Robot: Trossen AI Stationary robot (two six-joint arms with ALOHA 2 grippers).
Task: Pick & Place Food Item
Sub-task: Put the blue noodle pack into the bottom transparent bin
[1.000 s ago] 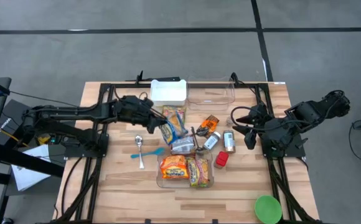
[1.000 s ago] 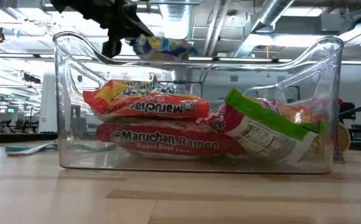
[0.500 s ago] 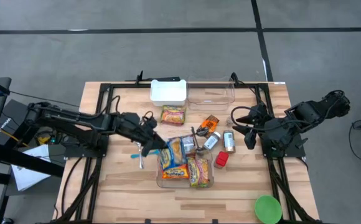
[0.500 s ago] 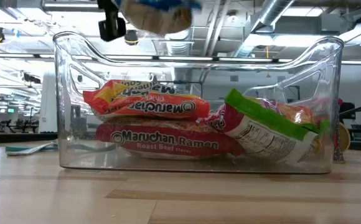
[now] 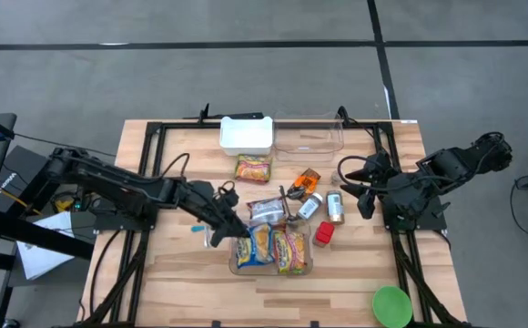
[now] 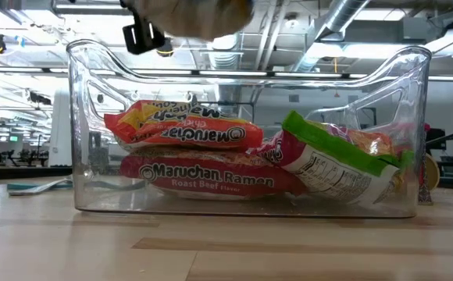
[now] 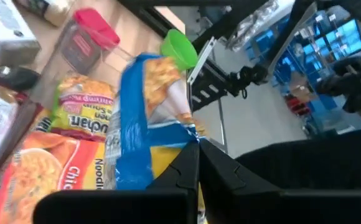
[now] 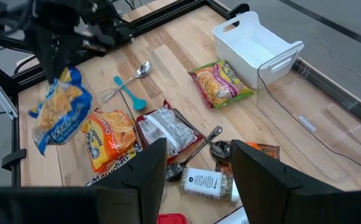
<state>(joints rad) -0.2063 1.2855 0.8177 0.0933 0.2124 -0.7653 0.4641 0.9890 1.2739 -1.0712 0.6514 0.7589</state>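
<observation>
Dangling crinkly blue packet (image 5: 258, 242) over clear plastic bin (image 5: 304, 270)

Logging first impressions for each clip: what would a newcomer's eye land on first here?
The left gripper hangs over the clear bin near the table's front edge, shut on a blue and yellow noodle packet that dangles above the ramen packs already inside. Behind the bin lies a loose scatter of food and utensils, with a white tub at the far edge. The right gripper waits open at the right side.

Left tool (image 5: 237, 233) clamped shut, arm stretched toward table middle; right tool (image 5: 355, 188) half-open, parked at right edge
</observation>
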